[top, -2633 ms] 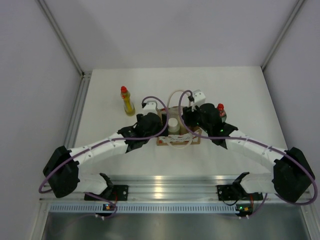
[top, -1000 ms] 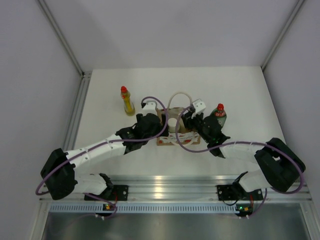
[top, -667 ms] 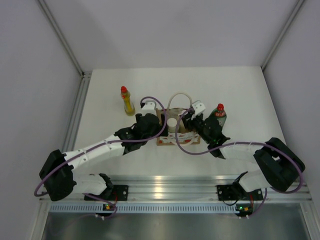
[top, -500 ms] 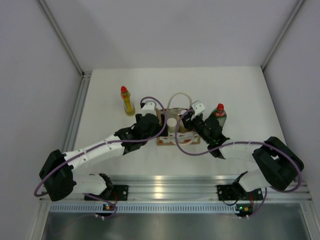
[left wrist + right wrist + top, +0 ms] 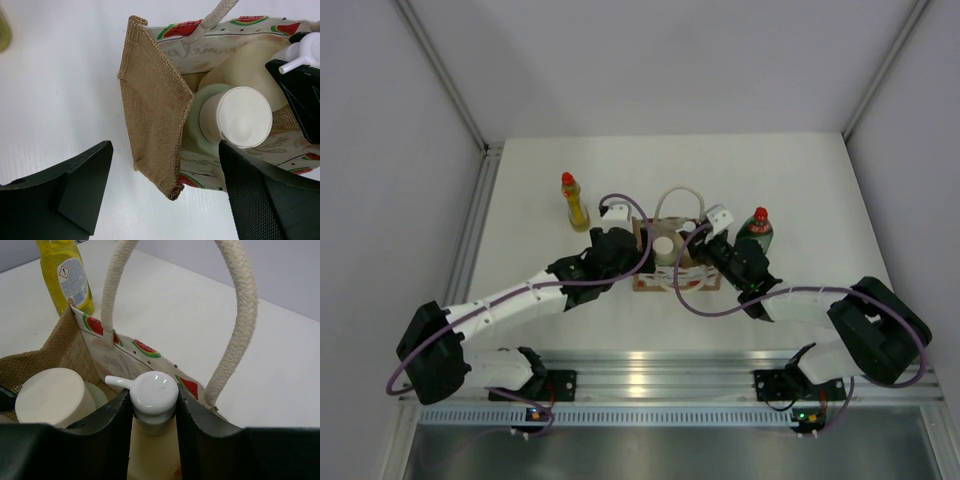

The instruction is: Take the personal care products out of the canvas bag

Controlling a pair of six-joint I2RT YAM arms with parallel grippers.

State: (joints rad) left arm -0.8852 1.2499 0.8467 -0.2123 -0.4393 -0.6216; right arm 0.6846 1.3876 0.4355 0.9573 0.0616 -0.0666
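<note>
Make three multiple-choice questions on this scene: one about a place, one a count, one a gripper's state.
1. Where is the yellow bottle relative to the canvas bag? A. inside it B. on the table to its left C. atop it
2. How many bottles are in the bag? A. two B. one C. four
3. The right gripper is: A. open over the table B. shut on the yellow bottle C. shut on the cream bottle's cap
Answers: B, it stands outside; A, cream bottle and pale green bottle; C, its fingers pinch the white cap.
</note>
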